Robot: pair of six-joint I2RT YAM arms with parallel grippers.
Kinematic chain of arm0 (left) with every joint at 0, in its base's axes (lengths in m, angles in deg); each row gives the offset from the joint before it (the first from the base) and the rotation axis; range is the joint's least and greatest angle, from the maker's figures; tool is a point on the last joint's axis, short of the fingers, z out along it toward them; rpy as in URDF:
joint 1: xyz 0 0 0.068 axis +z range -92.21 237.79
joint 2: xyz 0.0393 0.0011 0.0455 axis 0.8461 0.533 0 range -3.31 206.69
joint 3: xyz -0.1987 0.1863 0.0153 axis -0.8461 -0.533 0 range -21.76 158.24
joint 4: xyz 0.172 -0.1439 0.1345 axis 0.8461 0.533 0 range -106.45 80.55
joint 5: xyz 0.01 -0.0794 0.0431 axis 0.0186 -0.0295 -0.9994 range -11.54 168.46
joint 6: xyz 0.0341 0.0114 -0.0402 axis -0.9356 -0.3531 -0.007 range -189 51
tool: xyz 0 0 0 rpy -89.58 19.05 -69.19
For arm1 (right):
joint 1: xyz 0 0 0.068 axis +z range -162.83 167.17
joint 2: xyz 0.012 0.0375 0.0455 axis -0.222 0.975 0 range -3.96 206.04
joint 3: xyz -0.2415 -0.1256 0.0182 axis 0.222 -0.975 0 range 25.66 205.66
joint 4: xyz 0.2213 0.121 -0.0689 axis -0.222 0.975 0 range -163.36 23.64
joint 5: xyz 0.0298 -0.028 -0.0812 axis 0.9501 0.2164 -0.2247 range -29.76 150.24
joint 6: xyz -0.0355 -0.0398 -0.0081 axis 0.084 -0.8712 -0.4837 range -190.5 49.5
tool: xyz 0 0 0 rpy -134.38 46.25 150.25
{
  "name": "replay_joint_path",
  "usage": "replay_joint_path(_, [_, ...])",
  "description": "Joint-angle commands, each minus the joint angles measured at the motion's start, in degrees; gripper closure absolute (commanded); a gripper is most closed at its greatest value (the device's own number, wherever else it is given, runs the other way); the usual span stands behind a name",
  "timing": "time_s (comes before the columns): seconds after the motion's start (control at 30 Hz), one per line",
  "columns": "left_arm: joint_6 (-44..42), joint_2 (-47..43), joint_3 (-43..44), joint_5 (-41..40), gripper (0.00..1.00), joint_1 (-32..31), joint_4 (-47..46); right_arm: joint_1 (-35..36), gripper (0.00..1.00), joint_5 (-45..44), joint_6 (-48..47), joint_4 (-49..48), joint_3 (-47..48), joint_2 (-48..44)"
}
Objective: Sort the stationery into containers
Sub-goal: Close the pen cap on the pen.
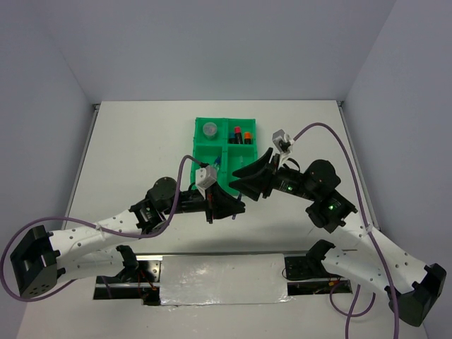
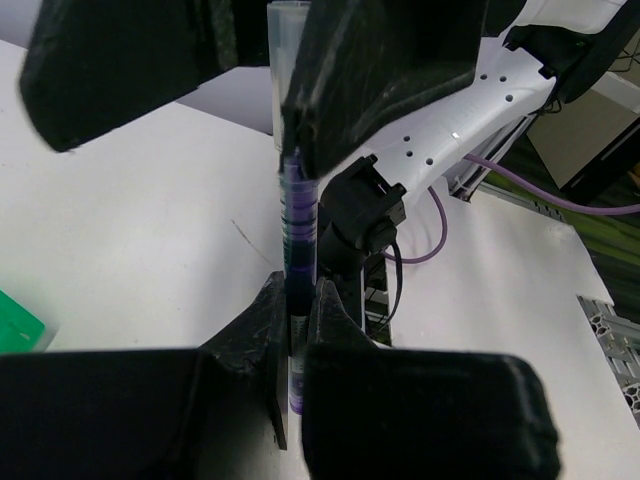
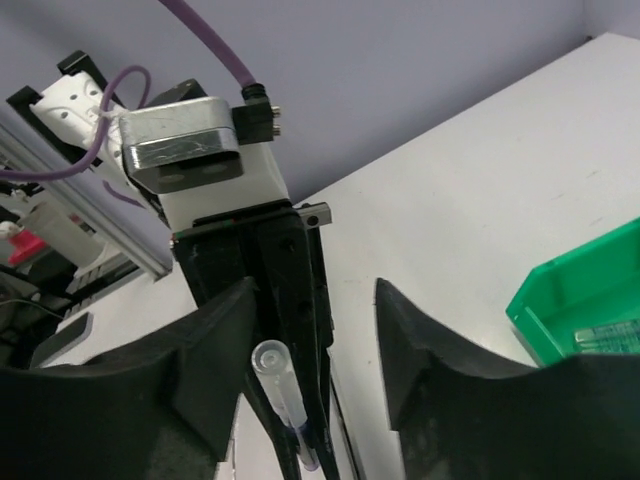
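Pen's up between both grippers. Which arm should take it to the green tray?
Left, probably. The left gripper is shut on the blue pen, and the green tray lies just beyond it. The right gripper stands open around the pen's clear end and would have to grip first.

White table, green tray (four compartments) far-centre

Here I see my left fingers black, the pen dark blue-purple with a clear end, tray bright green, marker caps red and orange, table white, cables purple.
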Motion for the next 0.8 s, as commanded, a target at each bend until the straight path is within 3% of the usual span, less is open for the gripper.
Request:
replay_joint_path(0.0, [-0.79, -0.37, 0.97, 1.16, 1.00, -0.24, -4.28, -0.29, 0.44, 2.33, 0.11, -4.82, 0.15, -1.13])
replay_joint_path(0.07, [-0.70, -0.20, 0.97, 1.08, 1.00, -0.23, -4.28, -0.29, 0.54, 2.42, -0.06, -4.82, 0.06, -1.13])
replay_joint_path(0.13, [-0.62, -0.02, 1.05, 0.99, 1.00, -0.23, -4.46, -0.29, 0.72, 2.42, 0.02, -5.08, -0.20, -1.22])
replay_joint_path(0.2, [-0.53, -0.02, 1.14, 0.55, 1.00, -0.32, -4.28, -0.28, 0.81, 2.42, 0.11, -5.34, -0.47, -1.14])
replay_joint_path(0.53, [0.79, -1.25, 3.25, -1.56, 1.00, -0.32, -3.49, -0.37, 0.73, 3.56, 1.43, -7.89, -2.14, -0.25])
replay_joint_path(0.63, [1.05, -1.08, 3.95, -1.39, 1.00, -0.32, -3.14, -0.29, 0.83, 3.56, 1.25, -7.98, -2.14, -0.17])
replay_joint_path(0.67, [1.14, -1.07, 4.22, -1.56, 1.00, -0.24, -2.97, -0.37, 1.00, 3.56, 1.08, -7.81, -2.22, -0.08])
replay_joint_path(0.77, [1.58, -0.81, 4.48, -1.74, 1.00, -0.32, -3.23, -0.37, 1.00, 3.99, 0.64, -7.63, -2.40, -0.17])
